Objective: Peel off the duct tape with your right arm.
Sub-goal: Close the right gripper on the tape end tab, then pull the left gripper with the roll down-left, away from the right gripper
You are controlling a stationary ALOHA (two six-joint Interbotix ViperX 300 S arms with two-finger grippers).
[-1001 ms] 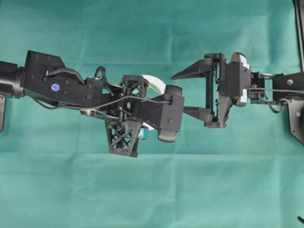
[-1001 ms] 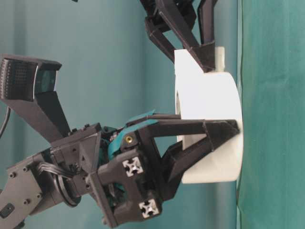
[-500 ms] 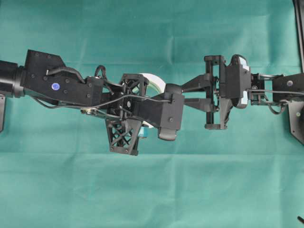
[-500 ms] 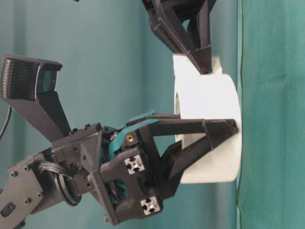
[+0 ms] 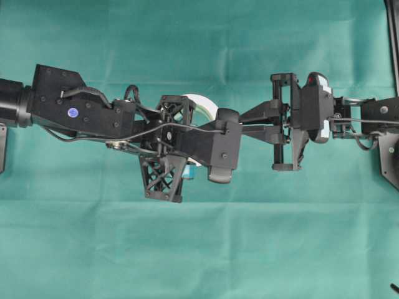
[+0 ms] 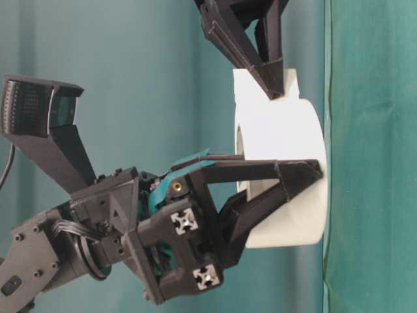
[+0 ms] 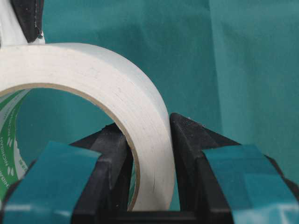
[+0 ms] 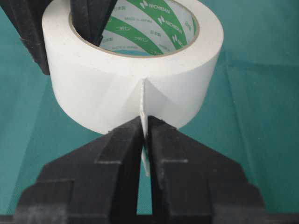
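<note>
From overhead, the duct tape point(image 5: 201, 107) is sitting mostly hidden beneath the left claw point(image 5: 187, 143), and the right claw point(image 5: 244, 123) is reaching in from the roll's right. At table level, the roll is held up above the tabletop point(image 6: 371, 156), its wall clamped by the left claw. In the right wrist view, the right claw is pinching the tab point(image 8: 145, 122), which is jutting from the roll straight toward it.

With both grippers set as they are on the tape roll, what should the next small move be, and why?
Probably draw the right gripper straight back from the duct tape. Its fingers are pinched shut on the loose tab, and the left gripper clamps the roll's wall, one finger inside and one outside, so pulling should peel the tape off.
</note>
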